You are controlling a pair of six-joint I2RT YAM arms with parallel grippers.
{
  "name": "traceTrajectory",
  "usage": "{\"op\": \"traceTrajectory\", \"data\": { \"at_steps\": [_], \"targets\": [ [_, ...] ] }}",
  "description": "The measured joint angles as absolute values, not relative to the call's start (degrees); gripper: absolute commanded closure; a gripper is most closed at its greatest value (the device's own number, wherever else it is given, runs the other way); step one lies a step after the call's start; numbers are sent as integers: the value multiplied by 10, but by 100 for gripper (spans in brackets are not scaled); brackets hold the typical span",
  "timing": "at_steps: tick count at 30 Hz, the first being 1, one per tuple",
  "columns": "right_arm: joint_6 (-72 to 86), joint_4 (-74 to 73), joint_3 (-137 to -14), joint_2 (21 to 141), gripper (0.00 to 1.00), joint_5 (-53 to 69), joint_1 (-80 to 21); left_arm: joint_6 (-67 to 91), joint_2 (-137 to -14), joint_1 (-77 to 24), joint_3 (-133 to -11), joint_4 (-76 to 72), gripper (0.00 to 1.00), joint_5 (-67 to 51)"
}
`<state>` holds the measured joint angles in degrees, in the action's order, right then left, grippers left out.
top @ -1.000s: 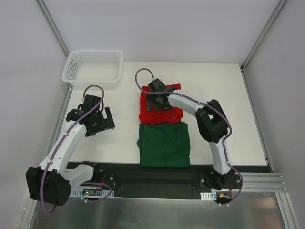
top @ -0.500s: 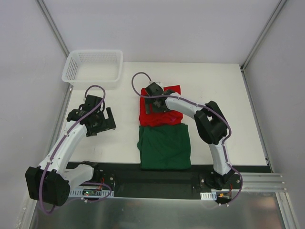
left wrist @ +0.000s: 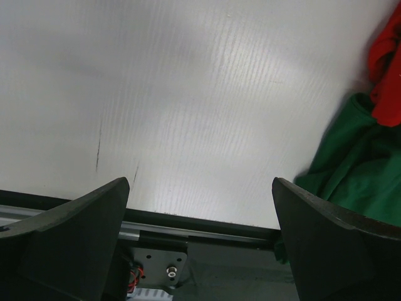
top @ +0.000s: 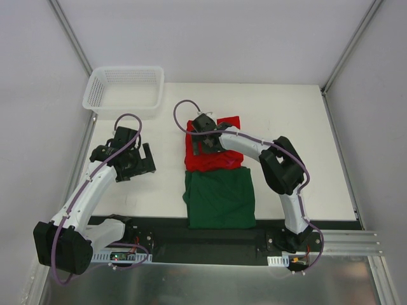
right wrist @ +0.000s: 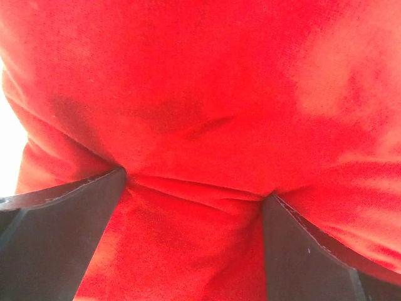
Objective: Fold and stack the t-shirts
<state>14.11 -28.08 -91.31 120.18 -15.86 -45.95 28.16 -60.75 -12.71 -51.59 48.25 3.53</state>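
The green shirt is lying folded at the near centre of the worktop. The red shirt is lying rumpled just beyond, touching it. The right tool is pressing into the red shirt with jaws wide, and the left tool is hovering wide at the left. Stacking the 2 seems undone.

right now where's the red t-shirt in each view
top external: red t-shirt at table centre, just beyond the green t-shirt
left wrist: upper right edge
right wrist: fills the frame
shared landmark: the green t-shirt touching it, seen in top external and left wrist only
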Motion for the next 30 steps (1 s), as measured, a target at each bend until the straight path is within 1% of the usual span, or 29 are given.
{"op": "traceTrajectory", "data": {
  "at_steps": [13,19,24,27,30],
  "targets": [
    [158,-331,-964,1225,4,-134,-447,282,-602,-132,-516,482,1,35],
    [161,-332,-963,1222,4,-130,-445,285,-602,-132,-516,482,1,31],
    [161,-330,-934,1186,4,-130,-446,290,-602,-144,-517,483,1,19],
    [153,-359,-933,1153,4,-133,-450,290,-602,-158,-531,486,1,18],
    [133,-395,-936,1093,4,-149,-452,290,-608,-166,-560,487,1,17]
  ]
}}
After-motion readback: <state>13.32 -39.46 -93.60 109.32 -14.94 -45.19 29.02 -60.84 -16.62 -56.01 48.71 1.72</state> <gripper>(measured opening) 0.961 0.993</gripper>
